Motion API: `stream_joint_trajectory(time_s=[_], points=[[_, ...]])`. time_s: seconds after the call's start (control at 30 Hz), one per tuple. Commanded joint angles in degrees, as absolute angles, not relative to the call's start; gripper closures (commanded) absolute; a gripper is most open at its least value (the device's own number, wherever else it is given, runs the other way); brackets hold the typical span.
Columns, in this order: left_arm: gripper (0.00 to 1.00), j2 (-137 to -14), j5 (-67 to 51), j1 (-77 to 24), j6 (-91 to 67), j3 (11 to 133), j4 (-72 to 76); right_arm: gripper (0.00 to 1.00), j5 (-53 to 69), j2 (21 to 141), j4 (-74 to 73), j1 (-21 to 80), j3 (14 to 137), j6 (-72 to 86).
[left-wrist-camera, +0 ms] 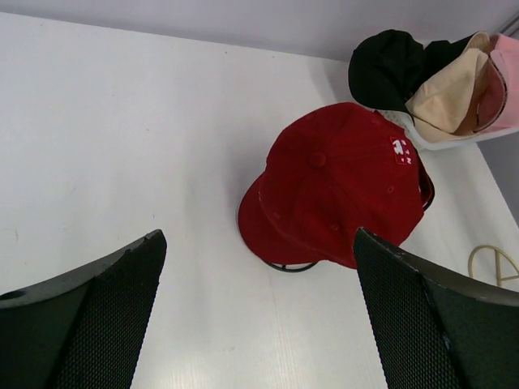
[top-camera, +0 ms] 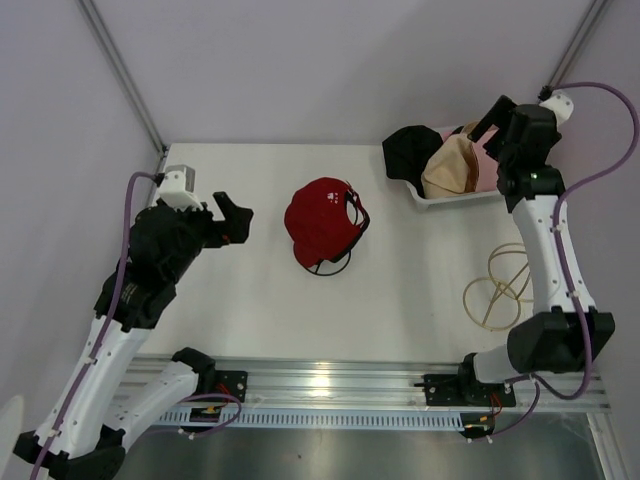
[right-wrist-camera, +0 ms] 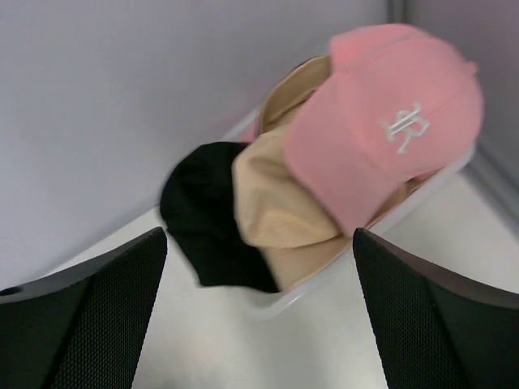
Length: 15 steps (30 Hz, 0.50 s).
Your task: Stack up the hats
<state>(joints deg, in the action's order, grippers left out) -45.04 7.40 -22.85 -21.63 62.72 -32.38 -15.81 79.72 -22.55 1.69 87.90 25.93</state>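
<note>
Ok, left hand (top-camera: pixel 236 220) sits at the left of the desk (top-camera: pixel 220 320), jaws wide, holding nothing. It points toward the red cap (top-camera: pixel 320 222) but is well apart from it. Red cap lies alone mid-desk, crown up, nothing stacked on it yet. Further right, the basket (top-camera: pixel 440 199) in the far right corner holds the other hats. Black hat (top-camera: pixel 408 152) spills over its left rim, tan hat (top-camera: pixel 452 168) is beside it, and pink cap (right-wrist-camera: pixel 389 121) rests on the tan one. Right hand (right-wrist-camera: pixel 259 243) is moving fast, well above and short of that pile, jaws wide, nothing between them. Thin tan loops (top-camera: pixel 498 288) lie on the desk by the right arm.

Judgement: stacking has barely begun. The likely step is moving a hat from the basket onto the red cap.

Risks:
- The hats overlap, so a pinch on the pink cap may catch the tan hat too and lift both, or drag the light basket.
- Soft fabric may fold and slip out mid-carry.
- Black hat hangs over the rim and could get knocked onto the desk.
- A hat dropped off-centre on the rounded red crown may slide off.
- Right arm swinging low could snag the loops.
</note>
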Motion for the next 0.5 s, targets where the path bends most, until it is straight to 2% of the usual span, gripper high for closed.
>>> stream_joint_trajectory(time_s=[0.0,0.1,0.13,0.23,0.47], points=[[0.01,-45.3,8.2,-22.5,-16.9,63.8,-33.6,0.0,-17.4,87.3,-24.9,0.6,94.0,13.9],[0.01,-45.5,8.4,-22.5,-15.4,63.3,-33.6,0.05,-15.8,93.7,-27.6,1.2,99.5,5.6],[0.0,-45.6,8.6,-22.5,-15.0,63.0,-33.2,0.1,-15.8,95.2,-28.5,1.8,100.5,3.9],[0.0,-45.4,9.3,-22.1,-14.7,60.6,-31.0,0.18,-22.2,100.3,-29.6,4.4,102.5,-1.9],[0.0,-45.8,9.8,-21.1,-14.2,57.8,-30.4,0.21,-38.5,113.4,-33.2,9.1,109.9,-15.6]])
